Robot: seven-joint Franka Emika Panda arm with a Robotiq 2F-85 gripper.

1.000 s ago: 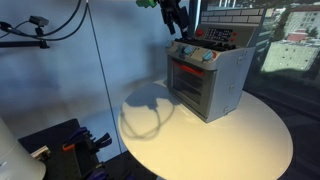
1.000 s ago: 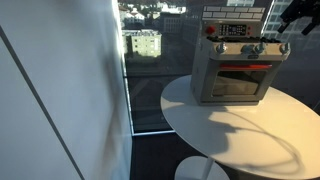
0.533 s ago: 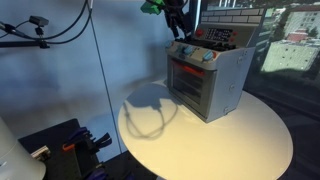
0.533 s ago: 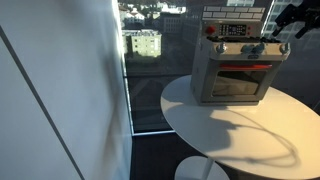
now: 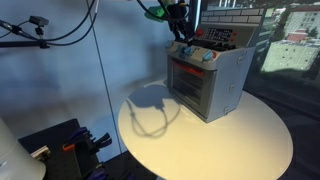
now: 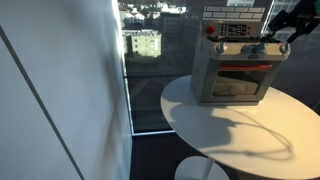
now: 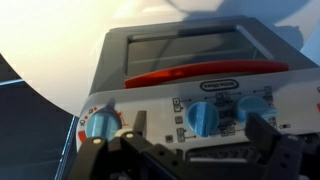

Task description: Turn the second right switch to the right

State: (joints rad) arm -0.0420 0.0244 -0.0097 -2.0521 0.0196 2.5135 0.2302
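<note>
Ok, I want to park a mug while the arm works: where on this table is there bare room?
The round white table is bare in front of the toy oven, out to the near rim. It is crowded only at the oven's blue knobs, where the open gripper hovers.

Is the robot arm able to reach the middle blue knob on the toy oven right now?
Probably yes. The open end effector hangs just over the toy oven, the middle blue knob shows between its fingers in the wrist view, and nothing blocks the way.
</note>
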